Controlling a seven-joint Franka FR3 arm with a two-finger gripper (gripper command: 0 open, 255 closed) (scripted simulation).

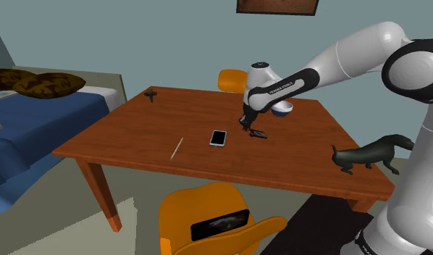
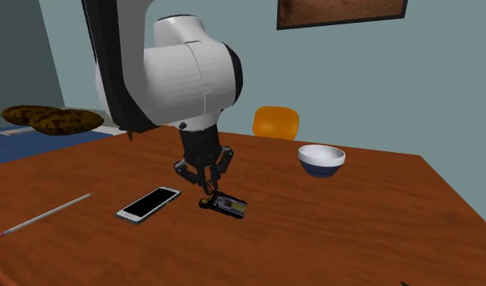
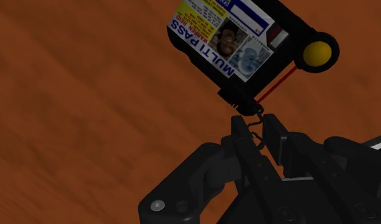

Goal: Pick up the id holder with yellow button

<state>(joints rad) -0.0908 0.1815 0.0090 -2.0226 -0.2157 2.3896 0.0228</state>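
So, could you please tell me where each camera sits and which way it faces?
Shoulder view: beside and behind the arm, looking down over the table; the arm reaches left to the id holder.
Second exterior view: low by the table, facing the wall; arm and gripper show close.
Wrist view: on the hand, looking down at the id holder; the gripper is open around its chain end.
Both exterior views share the phone and bowl.
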